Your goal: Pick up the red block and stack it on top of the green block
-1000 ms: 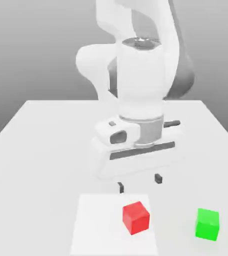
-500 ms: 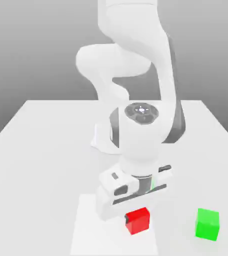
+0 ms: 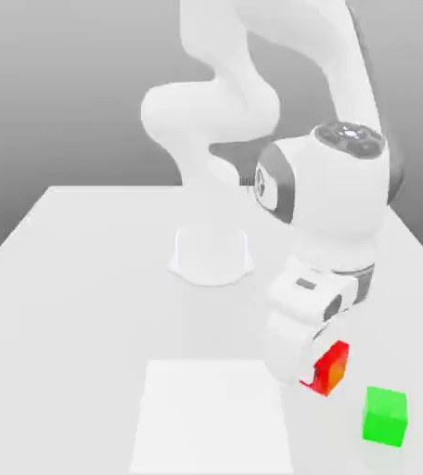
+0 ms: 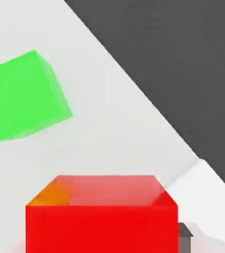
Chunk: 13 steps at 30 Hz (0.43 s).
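Red block (image 3: 332,367) held in the closed pincer (image 3: 319,376) of the white Panda arm, raised clear of the white table (image 3: 85,278), with the hand tilted so the cube hangs at an angle. Green block (image 3: 385,417) resting on the table, apart from the red one, lower in the exterior view and toward that view's right, close to the table's near edge. In the hand view the red block (image 4: 102,220) sits directly before the camera, and the green block (image 4: 24,94) lies farther out on the pale surface, with bare table between them. Judged from this arrangement, the coming move calls for carrying the red cube toward the exterior view's right and nearer side until it stands squarely above the green one, then lowering it.
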{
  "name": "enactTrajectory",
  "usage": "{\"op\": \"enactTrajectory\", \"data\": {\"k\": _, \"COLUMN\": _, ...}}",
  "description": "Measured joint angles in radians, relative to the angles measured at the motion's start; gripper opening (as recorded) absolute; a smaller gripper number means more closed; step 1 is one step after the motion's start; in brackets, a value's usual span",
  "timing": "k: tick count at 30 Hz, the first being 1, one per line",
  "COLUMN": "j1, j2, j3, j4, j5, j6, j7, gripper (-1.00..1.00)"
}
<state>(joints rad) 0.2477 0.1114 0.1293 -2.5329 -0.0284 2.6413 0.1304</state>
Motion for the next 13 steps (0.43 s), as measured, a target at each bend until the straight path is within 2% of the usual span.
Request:
{"op": "enactTrajectory", "data": {"k": 4, "j1": 0.043, "j2": 0.012, "j3": 0.056, "j4": 0.057, "j5": -0.014, "j6": -0.046, "j7": -0.149, "gripper": -1.0}}
{"op": "enactTrajectory", "data": {"k": 9, "j1": 0.073, "j2": 0.158, "j3": 0.042, "j4": 0.08, "j5": -0.081, "j6": 0.073, "j7": -0.144, "gripper": -1.0}}
{"op": "enactTrajectory", "data": {"k": 10, "j1": 0.077, "j2": 0.179, "j3": 0.035, "j4": 0.081, "j5": -0.09, "j6": 0.093, "j7": -0.137, "gripper": 1.0}}
{"op": "enactTrajectory", "data": {"k": 13, "j1": 0.077, "j2": 0.179, "j3": 0.035, "j4": 0.081, "j5": -0.09, "j6": 0.093, "j7": -0.137, "gripper": 1.0}}
